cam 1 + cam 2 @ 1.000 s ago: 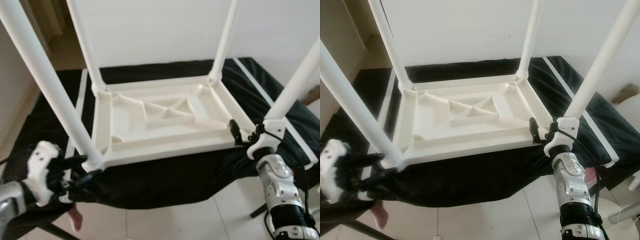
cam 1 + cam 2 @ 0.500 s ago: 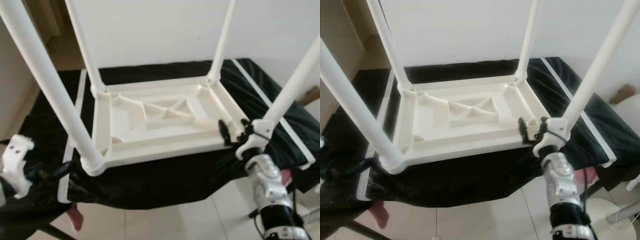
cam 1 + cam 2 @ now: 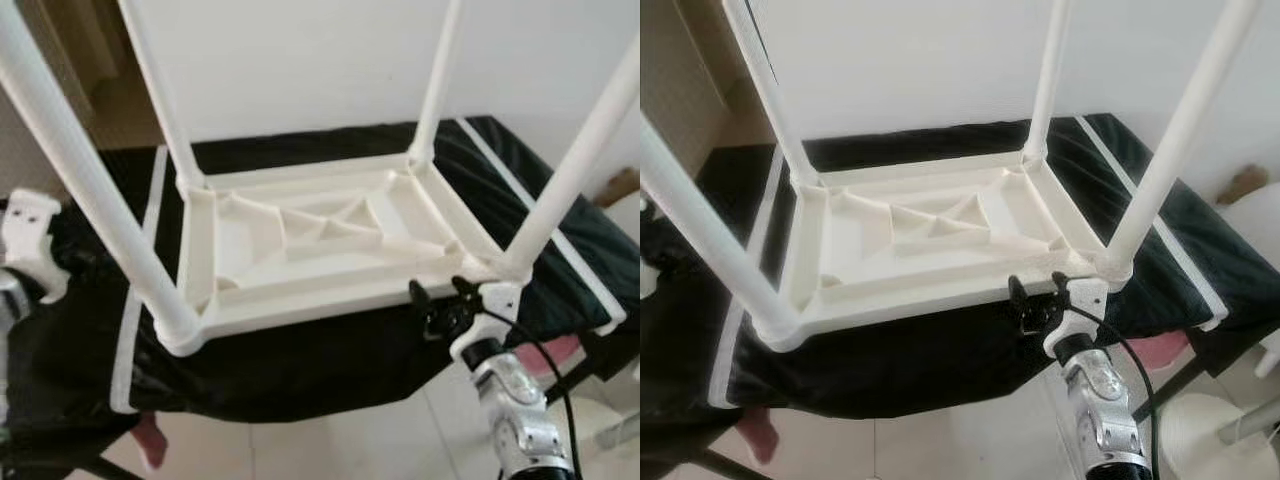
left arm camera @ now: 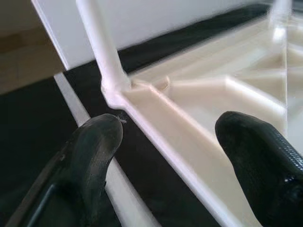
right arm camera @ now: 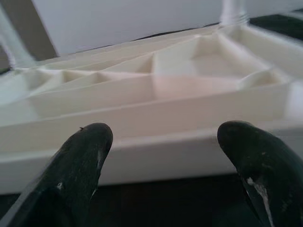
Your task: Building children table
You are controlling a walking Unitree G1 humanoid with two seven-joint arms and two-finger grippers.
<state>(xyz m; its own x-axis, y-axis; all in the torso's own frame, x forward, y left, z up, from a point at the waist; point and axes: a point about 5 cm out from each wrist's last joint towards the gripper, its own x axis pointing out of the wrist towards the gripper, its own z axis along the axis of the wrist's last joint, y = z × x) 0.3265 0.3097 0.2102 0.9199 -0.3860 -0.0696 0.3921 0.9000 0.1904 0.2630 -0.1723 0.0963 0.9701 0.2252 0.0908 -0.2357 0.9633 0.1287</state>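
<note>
Left tool [image 4: 165, 142] is spread open, over the worktop's [image 3: 330, 360] left part by the table's [image 3: 320, 240] far-left corner. White table sits upside down mid-worktop, all four legs [image 3: 80, 180] pointing straight up, long side running left-right. Right tool [image 3: 440, 300] is open too, just off the near edge.

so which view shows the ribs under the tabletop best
The left eye view: the whole ribbed underside of the upturned tabletop shows, diagonals included. The right eye view matches it. The right wrist view sees the ribs low and edge-on; the left wrist view catches one corner.
</note>
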